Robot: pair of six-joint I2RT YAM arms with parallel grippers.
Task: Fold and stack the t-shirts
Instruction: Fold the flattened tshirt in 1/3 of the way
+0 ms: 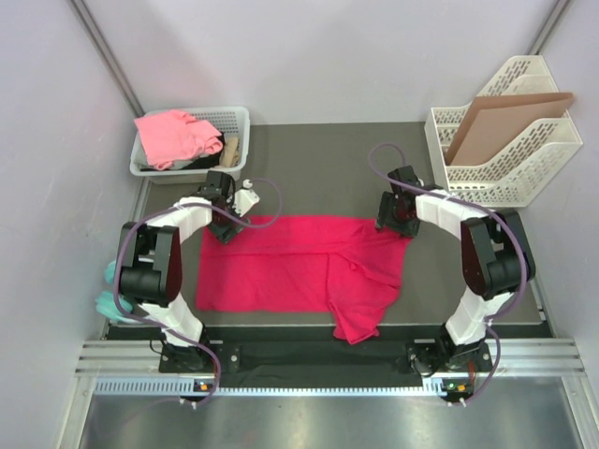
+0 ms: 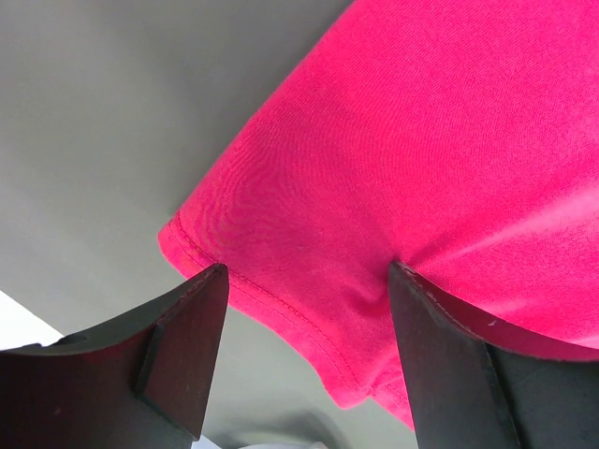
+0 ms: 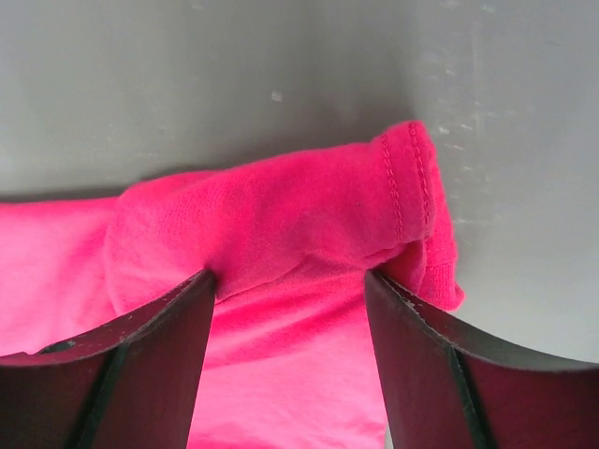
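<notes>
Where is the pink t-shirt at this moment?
Top view: the pink t-shirt lies bunched in the white basket at far left, beyond the left hand.

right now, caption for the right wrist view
Right hand open astride the bunched hemmed corner of a crimson-red cloth t-shirt.

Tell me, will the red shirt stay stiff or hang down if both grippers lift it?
Probably floppy: the red shirt lies flat with creases and a bunched corner. Lifted by the left gripper and right gripper, its middle would likely sag. It looks thin, so a push may wrinkle it rather than slide it.
</notes>
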